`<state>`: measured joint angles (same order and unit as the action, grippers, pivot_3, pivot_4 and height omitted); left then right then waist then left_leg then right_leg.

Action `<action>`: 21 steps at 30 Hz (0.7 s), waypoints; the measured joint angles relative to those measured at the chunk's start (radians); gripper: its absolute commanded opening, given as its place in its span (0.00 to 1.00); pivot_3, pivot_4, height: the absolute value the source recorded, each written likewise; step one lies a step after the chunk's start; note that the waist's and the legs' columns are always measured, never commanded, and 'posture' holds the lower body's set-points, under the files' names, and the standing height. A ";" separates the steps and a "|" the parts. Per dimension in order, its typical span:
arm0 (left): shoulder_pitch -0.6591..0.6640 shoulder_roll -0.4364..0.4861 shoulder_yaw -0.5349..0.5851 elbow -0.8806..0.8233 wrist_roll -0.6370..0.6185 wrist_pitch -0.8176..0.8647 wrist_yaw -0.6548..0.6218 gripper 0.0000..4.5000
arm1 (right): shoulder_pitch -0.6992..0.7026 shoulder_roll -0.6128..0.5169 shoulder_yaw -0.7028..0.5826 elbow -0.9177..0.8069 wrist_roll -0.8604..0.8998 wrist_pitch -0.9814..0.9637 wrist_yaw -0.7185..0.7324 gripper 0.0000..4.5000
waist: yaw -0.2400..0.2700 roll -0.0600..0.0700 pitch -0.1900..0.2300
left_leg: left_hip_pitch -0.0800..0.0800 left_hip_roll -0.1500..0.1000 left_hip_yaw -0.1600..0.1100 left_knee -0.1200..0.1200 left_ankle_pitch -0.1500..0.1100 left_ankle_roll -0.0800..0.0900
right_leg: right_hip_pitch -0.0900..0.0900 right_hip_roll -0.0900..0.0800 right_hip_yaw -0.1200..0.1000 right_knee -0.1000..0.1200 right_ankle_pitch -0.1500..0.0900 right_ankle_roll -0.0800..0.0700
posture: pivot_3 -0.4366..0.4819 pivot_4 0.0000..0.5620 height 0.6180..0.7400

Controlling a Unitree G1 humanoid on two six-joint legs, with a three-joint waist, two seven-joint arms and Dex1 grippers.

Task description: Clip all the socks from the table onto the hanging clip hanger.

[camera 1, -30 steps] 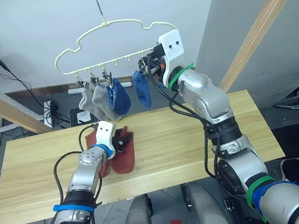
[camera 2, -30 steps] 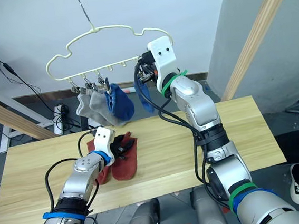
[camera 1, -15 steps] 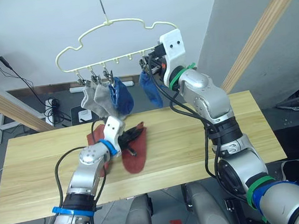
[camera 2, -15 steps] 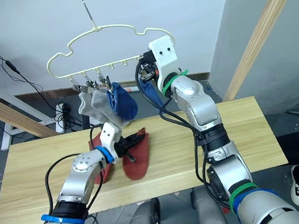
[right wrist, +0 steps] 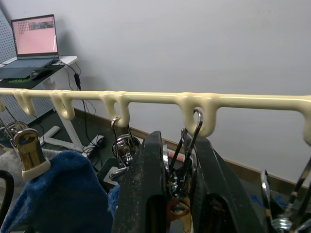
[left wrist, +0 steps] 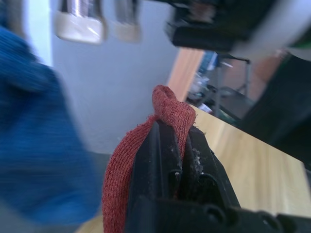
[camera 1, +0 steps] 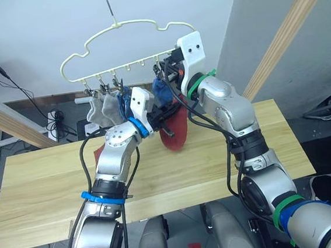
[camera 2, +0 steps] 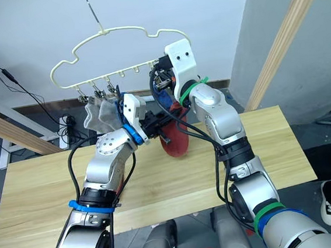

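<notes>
Rust-red sock [camera 1: 175,130], centre of frame, is raised clear of the table [camera 1: 227,153] and clenched by its top edge in the left end effector [camera 1: 163,113], directly below the hanger's right-hand clips. The clip hanger [camera 1: 124,49], upper centre, already carries two light grey socks [camera 1: 104,108] and two blue socks [camera 1: 129,101], the second blue one partly hidden behind the arms. The right end effector [right wrist: 177,167] is clamped on an unfilled metal clip [right wrist: 187,145] on the hanger bar, apparently squeezing it. Judgement: four socks hung, the fifth being presented for clipping; a second rust-red sock, partly hidden behind the left arm on the table, remains.
</notes>
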<state>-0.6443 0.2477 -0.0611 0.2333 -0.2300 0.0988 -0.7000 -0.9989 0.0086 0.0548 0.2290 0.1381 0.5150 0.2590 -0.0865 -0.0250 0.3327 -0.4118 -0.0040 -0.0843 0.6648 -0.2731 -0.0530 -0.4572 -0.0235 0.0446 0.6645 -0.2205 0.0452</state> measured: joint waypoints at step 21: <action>-0.110 -0.059 0.013 0.166 0.080 -0.149 0.164 0.00 | 0.001 0.004 -0.002 -0.032 0.005 0.041 0.000 0.05 | -0.001 0.000 0.000 | -0.001 -0.001 0.000 0.000 0.000 0.000 | 0.000 -0.001 0.000 -0.001 0.000 0.000 | 0.38 0.62 1.00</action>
<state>-0.7538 0.1885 -0.0483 0.3991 -0.1500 -0.0507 -0.5362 -0.9978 0.0130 0.0525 0.1966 0.1431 0.5565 0.2590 -0.0873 -0.0250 0.3328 -0.4129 -0.0046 -0.0846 0.6648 -0.2731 -0.0530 -0.4576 -0.0240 0.0442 0.6639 -0.2205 0.0453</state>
